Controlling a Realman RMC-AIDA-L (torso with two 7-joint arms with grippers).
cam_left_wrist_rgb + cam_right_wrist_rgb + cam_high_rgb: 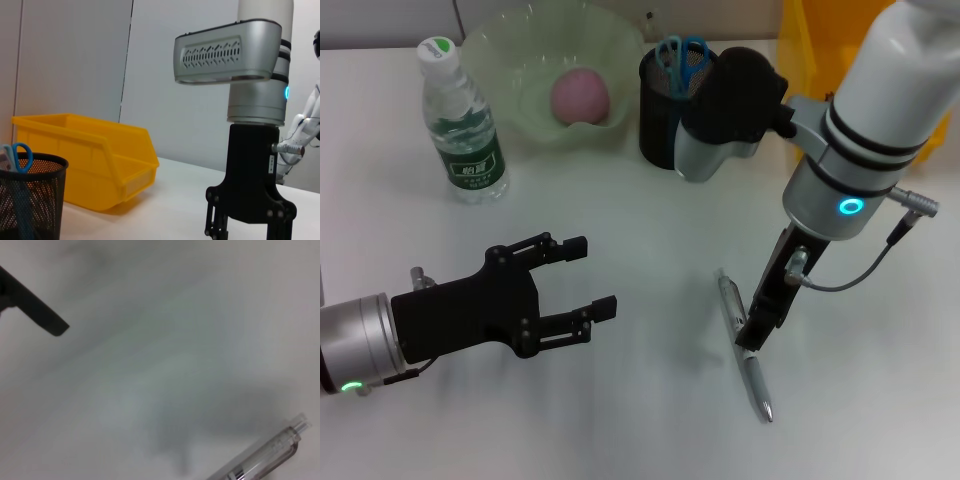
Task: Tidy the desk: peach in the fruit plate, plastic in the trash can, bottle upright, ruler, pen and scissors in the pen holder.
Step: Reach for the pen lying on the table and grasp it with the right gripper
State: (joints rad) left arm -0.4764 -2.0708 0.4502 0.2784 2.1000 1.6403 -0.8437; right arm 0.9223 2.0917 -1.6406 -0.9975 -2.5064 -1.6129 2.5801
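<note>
Now we are at the pen point(744, 345), which lies on the white desk point(650, 420) toward the near right, running from far to near with its tip pointing at us. Our right gripper point(756, 325) hangs straight down over its middle, fingers low against the barrel, and they are parted, not closed. The right wrist view shows only the pen's clear clicker end point(272, 452) and one dark finger point(35, 310) well apart from it.

To do this step well, we should straddle the barrel across its width near the middle, so the pen does not tip when lifted. We judge a thin, smooth barrel may roll or slip, so close gently and raise it straight before swinging.

Our left gripper point(578, 285) hovers at the near left, jaws spread wide and holding nothing.

The pen holder point(665, 120) stands at the far side with the scissors point(682, 60) already in it, just right of the fruit plate point(500, 50) holding the peach point(581, 97). The bottle point(462, 122) stands upright at the far left. We should lower the pen nearly vertical, clear of the scissor handles.
</note>
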